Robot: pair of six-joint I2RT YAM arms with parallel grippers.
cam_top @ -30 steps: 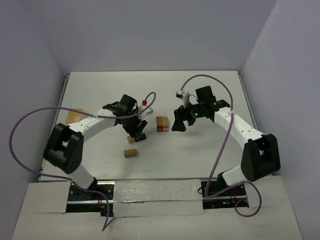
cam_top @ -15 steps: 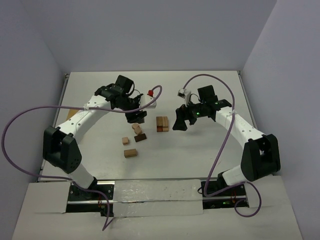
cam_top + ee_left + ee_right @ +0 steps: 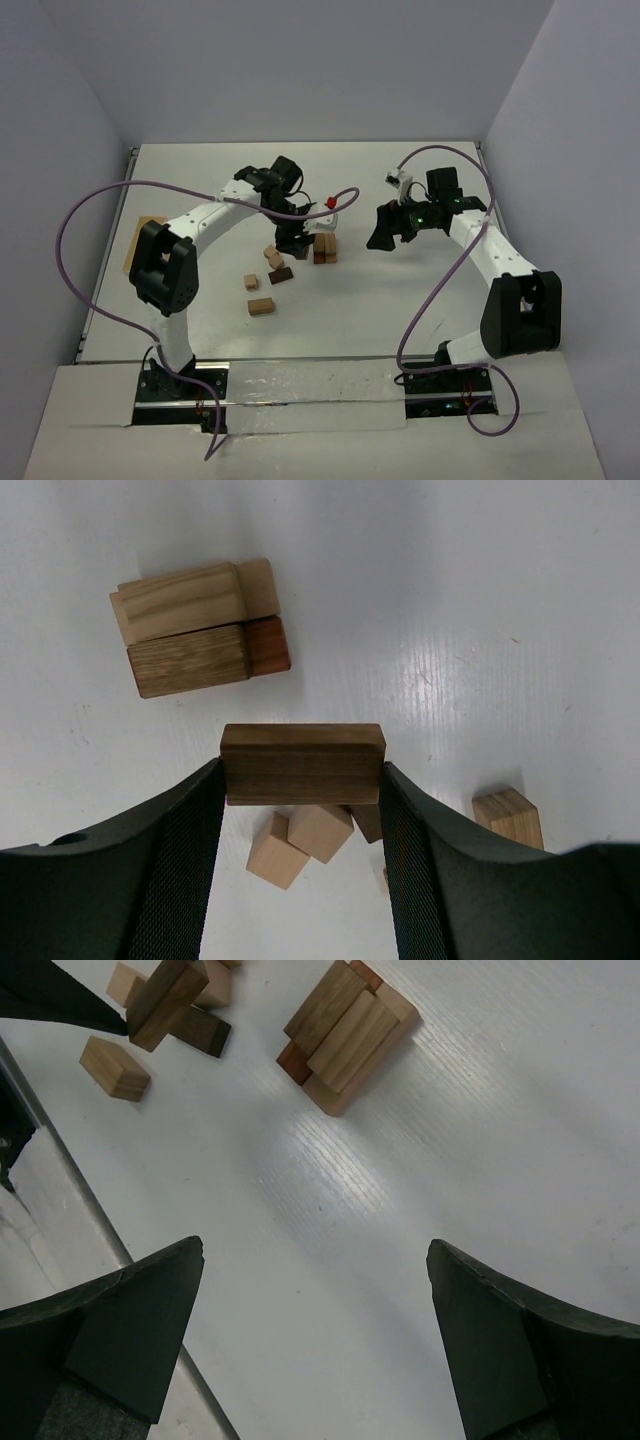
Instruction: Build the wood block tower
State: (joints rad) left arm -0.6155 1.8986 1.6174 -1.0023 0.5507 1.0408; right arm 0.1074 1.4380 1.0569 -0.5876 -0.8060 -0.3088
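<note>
My left gripper [image 3: 302, 780] is shut on a dark brown wood block [image 3: 302, 764], held crosswise between its fingers above the table. The tower [image 3: 195, 630] lies just beyond it: a tan and a brown block over a light tan and a reddish-brown one. In the top view the left gripper [image 3: 297, 238] hovers at the left side of the tower [image 3: 325, 247]. To the tower's right, my right gripper [image 3: 385, 232] stands wide open and holds nothing. Its wrist view shows the tower [image 3: 348, 1035] ahead of the open right gripper [image 3: 315, 1310].
Loose wood blocks lie left of the tower: a tan pair [image 3: 273, 258], a dark one [image 3: 281, 273], a small tan one [image 3: 251, 282] and one nearer me [image 3: 261, 306]. A pale wooden box [image 3: 138, 240] sits at the table's left edge, partly behind the left arm.
The left arm lifted from the loose pile and swung right to the tower's side, carrying the dark brown block. The right gripper drew back to the right, still open.
</note>
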